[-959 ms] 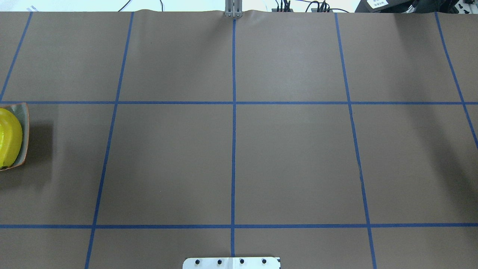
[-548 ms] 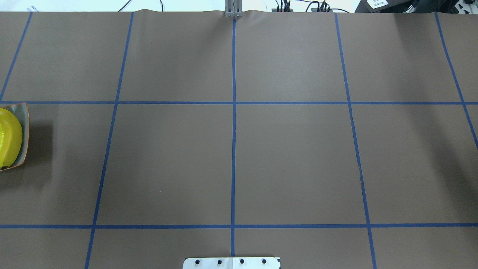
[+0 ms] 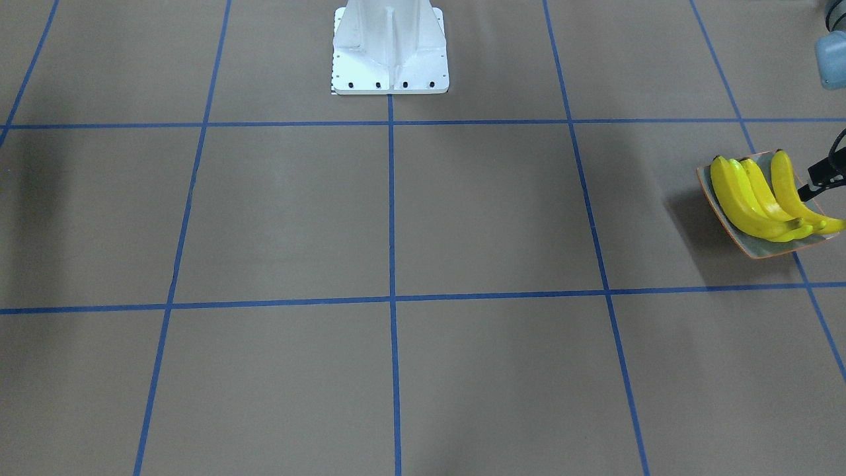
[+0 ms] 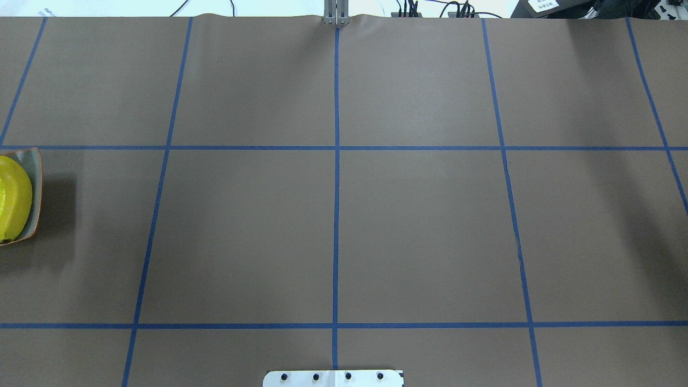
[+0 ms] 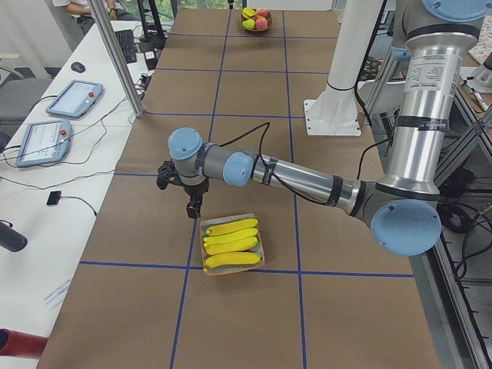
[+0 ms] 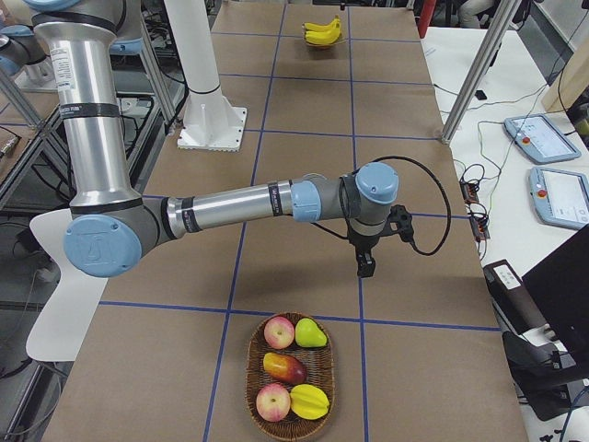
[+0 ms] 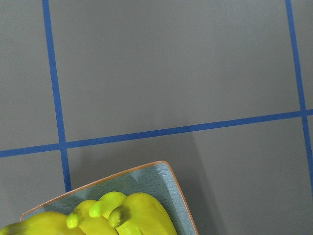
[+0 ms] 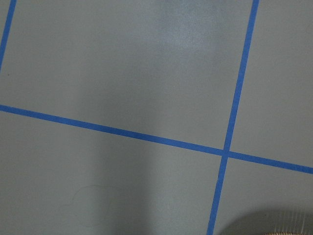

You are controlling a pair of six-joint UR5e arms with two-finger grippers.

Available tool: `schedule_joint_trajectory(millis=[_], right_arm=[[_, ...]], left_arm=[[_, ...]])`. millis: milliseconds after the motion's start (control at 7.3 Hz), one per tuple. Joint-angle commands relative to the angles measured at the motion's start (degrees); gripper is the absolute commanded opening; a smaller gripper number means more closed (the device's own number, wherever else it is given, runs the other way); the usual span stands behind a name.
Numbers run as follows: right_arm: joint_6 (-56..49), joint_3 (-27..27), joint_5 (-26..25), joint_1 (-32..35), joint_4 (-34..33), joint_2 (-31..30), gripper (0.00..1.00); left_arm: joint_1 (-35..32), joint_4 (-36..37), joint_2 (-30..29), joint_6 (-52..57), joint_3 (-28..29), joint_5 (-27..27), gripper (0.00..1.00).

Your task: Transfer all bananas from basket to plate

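Observation:
Four yellow bananas (image 3: 753, 198) lie side by side in the grey-green plate (image 3: 760, 250) at my left end of the table. They also show in the overhead view as bananas (image 4: 13, 196) in the plate (image 4: 36, 177), and in the left wrist view as bananas (image 7: 142, 215) in the plate (image 7: 146, 178). My left gripper (image 5: 194, 209) hangs just beside the plate (image 5: 231, 218), above the table; I cannot tell whether it is open or shut. The basket (image 6: 324, 366) at the other end holds apples, a pear and other fruit. My right gripper (image 6: 366, 267) hovers near it; I cannot tell its state.
The white robot pedestal (image 3: 390, 53) stands at the table's robot side. Blue tape lines grid the brown table cover. A metal post (image 5: 115, 58) and tablets (image 5: 73, 98) sit along the operators' side.

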Motion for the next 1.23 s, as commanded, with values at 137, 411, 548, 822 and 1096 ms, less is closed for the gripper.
schedule_joint_trajectory(millis=[137, 411, 548, 822, 1096], right_arm=[[0.0, 0.09, 0.05, 0.0, 0.0, -0.09, 1.0], [0.09, 0.09, 0.05, 0.0, 0.0, -0.09, 1.0], [0.09, 0.09, 0.05, 0.0, 0.0, -0.09, 1.0], [0.09, 0.09, 0.05, 0.0, 0.0, -0.09, 1.0], [0.09, 0.09, 0.05, 0.0, 0.0, -0.09, 1.0]], left_arm=[[0.0, 0.35, 0.0, -0.12, -0.13, -1.22, 1.0], [0.0, 0.43, 0.0, -0.12, -0.13, -2.02, 1.0], [0.0, 0.26, 0.0, -0.12, -0.13, -2.02, 1.0], [0.09, -0.01, 0.79, -0.03, 0.05, -2.2, 1.0], [0.09, -0.01, 0.53, -0.03, -0.13, -1.49, 1.0]])
